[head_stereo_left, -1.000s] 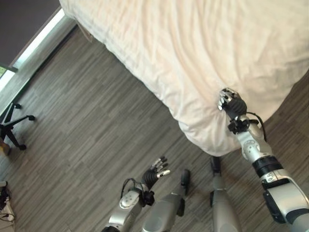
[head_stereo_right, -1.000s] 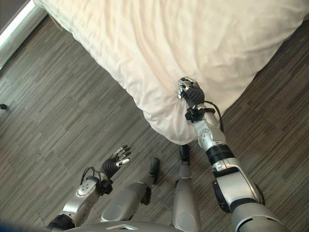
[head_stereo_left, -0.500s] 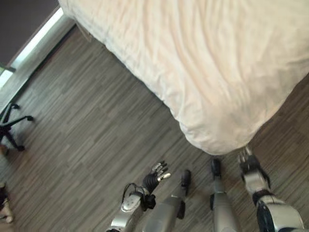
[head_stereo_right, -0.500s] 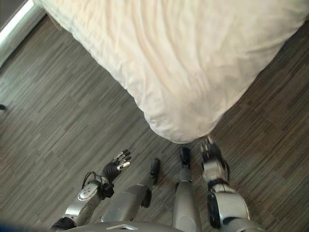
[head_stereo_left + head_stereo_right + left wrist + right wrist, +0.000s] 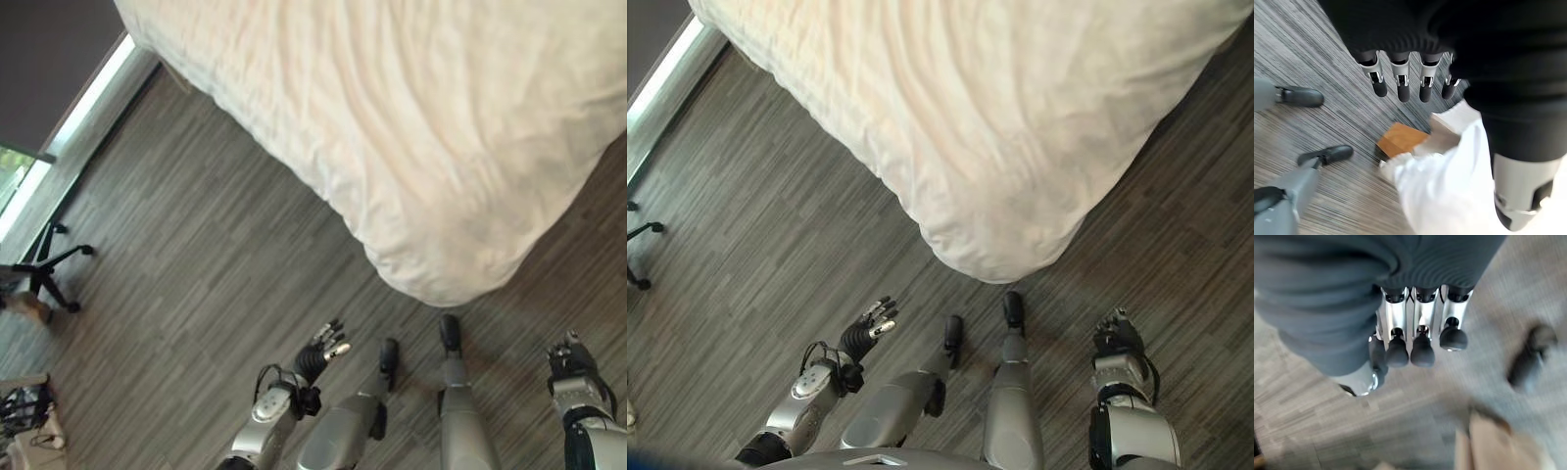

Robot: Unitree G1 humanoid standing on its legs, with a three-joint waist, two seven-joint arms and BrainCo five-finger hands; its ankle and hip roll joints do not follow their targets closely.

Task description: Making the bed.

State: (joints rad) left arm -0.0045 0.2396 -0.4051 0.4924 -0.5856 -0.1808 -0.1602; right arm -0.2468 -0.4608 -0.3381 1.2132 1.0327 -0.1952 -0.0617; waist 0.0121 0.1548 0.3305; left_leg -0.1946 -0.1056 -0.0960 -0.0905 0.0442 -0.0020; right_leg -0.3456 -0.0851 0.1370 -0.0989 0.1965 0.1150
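The bed's cream duvet [image 5: 411, 127] lies spread over the mattress, lightly wrinkled, and its rounded corner [image 5: 441, 279] hangs toward the floor just ahead of me. My right hand [image 5: 1117, 335] hangs low over the wooden floor to the right of that corner, clear of the cloth; its fingers [image 5: 1410, 345] are relaxed and hold nothing. Over the floor to the left of the corner is my left hand [image 5: 321, 351], its fingers [image 5: 1400, 83] straight and empty. In the left wrist view the white bedding [image 5: 1444, 186] hangs over a wooden bed leg [image 5: 1400, 139].
Dark wood-plank floor [image 5: 196, 264] surrounds the bed. A bright window strip [image 5: 83, 103] runs along the upper left wall. A black wheeled chair base [image 5: 54, 266] stands at the left, with small clutter [image 5: 24, 411] in the lower left corner.
My right hand has come off the duvet corner and dropped down to my right side over the floor. The left hand has stayed put. The camera has shifted slightly.
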